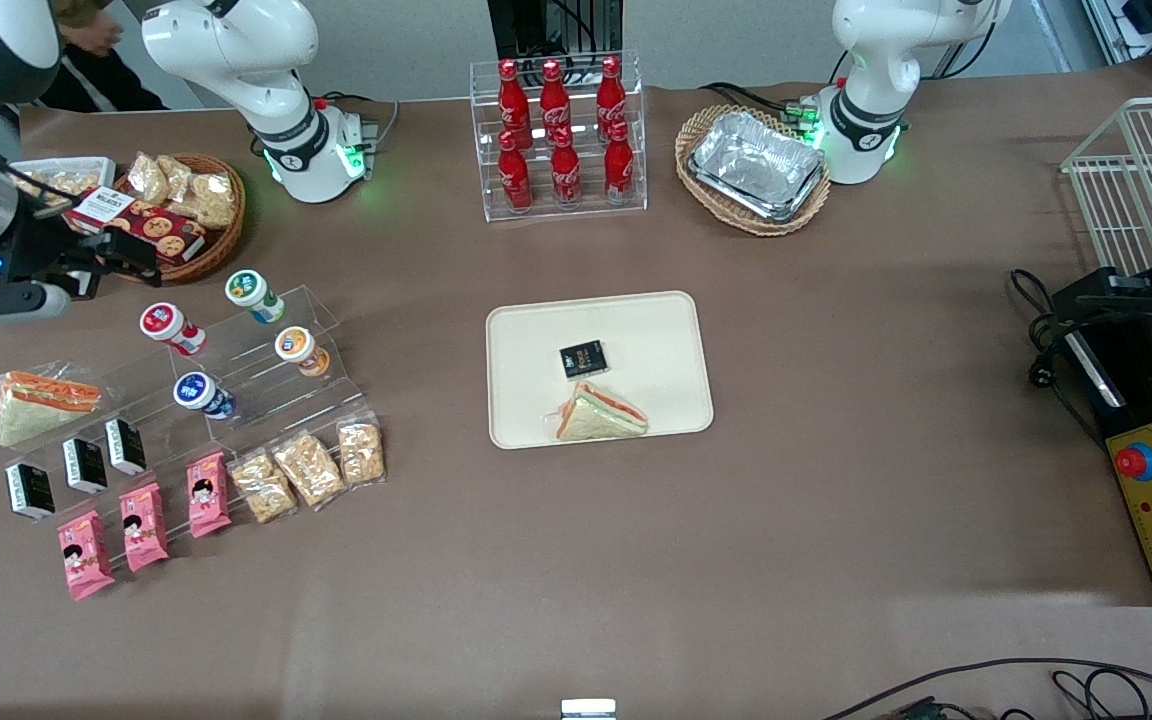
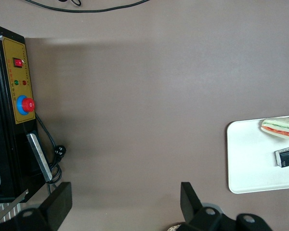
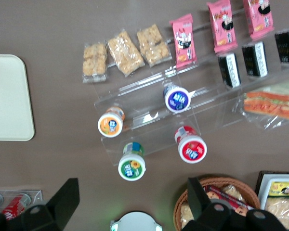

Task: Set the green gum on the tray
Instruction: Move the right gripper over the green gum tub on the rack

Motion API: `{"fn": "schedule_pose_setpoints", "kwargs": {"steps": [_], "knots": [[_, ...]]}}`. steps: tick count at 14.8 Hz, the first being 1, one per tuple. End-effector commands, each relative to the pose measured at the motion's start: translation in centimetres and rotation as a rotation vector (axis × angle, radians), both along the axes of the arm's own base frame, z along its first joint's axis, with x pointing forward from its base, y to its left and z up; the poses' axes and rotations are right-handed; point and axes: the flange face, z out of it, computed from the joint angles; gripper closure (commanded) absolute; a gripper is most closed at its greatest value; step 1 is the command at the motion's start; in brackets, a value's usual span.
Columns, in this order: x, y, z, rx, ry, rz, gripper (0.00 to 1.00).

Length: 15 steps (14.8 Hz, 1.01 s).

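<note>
Gum bottles (image 1: 254, 293): four
Cola bottles (image 1: 555, 100): six
Sandwiches (image 1: 601, 415): two
Pink packets (image 1: 144, 525): three
Cracker bags (image 1: 308, 468): three
Black boxes (image 1: 584, 359): four
Wicker baskets (image 1: 751, 218): two

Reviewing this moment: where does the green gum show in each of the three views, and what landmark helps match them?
Front view: the green gum sits on the clear stepped stand's top step, at the end farther from the working arm; the gripper hangs beside it, open.
Right wrist view: green gum, beside the red-lidded bottle.
Left wrist view: not in it.
Shared landmark: the tray.
</note>
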Motion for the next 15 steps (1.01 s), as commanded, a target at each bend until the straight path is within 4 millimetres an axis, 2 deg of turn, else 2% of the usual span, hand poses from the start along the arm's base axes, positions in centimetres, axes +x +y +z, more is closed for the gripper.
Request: {"fn": "schedule_pose_setpoints", "kwargs": {"steps": [1,4,9,15], "knots": [[-3.6,0.1,-2.7,-0.004,-0.042,-0.022,0.0],[-5.5,1.0,-5.7,-0.008,-0.07,-0.026,0.0],[-7.4,1.4,-10.4,-0.013,-0.074,-0.028,0.0],[-8.9,1.8,-14.4,-0.013,-0.086,-0.017,0.0]]}}
